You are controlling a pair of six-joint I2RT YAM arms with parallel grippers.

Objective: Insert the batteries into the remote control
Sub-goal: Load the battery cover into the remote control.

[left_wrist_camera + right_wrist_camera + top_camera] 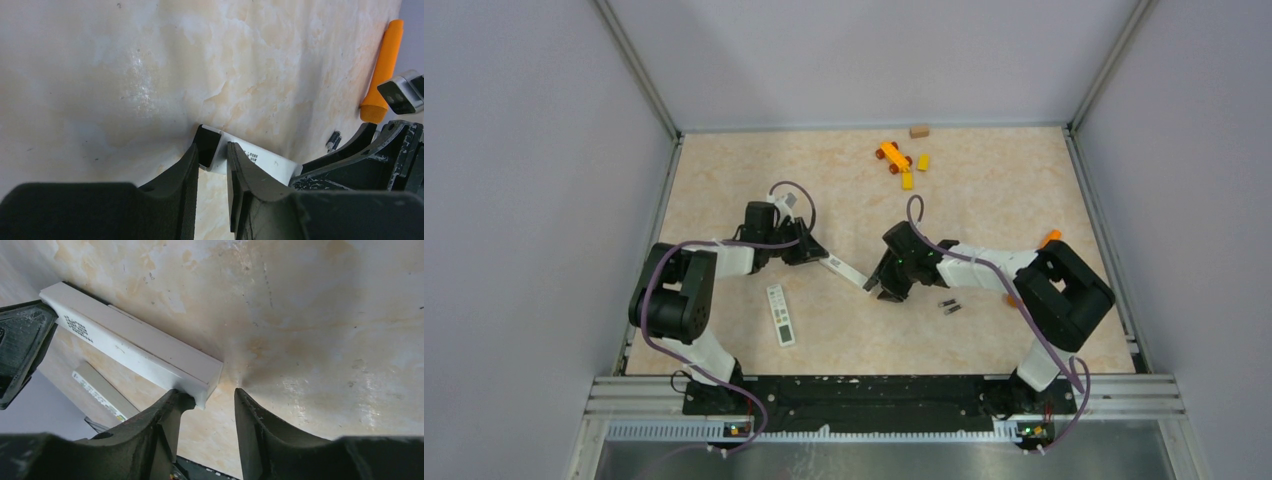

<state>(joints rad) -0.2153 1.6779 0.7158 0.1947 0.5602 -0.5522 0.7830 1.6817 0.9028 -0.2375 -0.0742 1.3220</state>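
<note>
**Clerk:** Entry one, the remote control (pixel 846 270). Where is it lying?

**Keeper:** It is spanning the gap between the two arms, mid-table (pixel 984 200). The left gripper (pixel 212 150) is holding one end, its fingers (pixel 185 170) standing narrow and pinching the white body across its width. The other end is reaching the right gripper (pixel 209 395), whose fingers are standing apart. One is touching the bar's corner and the other is clear of it, so nothing is being clamped there. Whether the bar is resting on the table or riding just above it, I cannot tell.

**Clerk:** Handling?

**Keeper:** I am judging it light, rigid and smooth-shelled, so likely to slip or pivot under a corner grip. Taking it across the narrow sides near an end is looking soundest.

**Clerk:** Entry two, the batteries (pixel 949 304).

**Keeper:** Two tiny dark cells are lying close together on the table beside the right arm, apart from the remote. I am reckoning them hard, round and prone to rolling, so each is wanting a pinch across its middle.

**Clerk:** Anything unreadable?

**Keeper:** The battery bay is not showing in any view, so open or covered I cannot say. The flat white piece (pixel 780 315) lying near the left arm is another remote, not the cover. Print on the remote and the cells' polarity marks are coming through too small.
</note>
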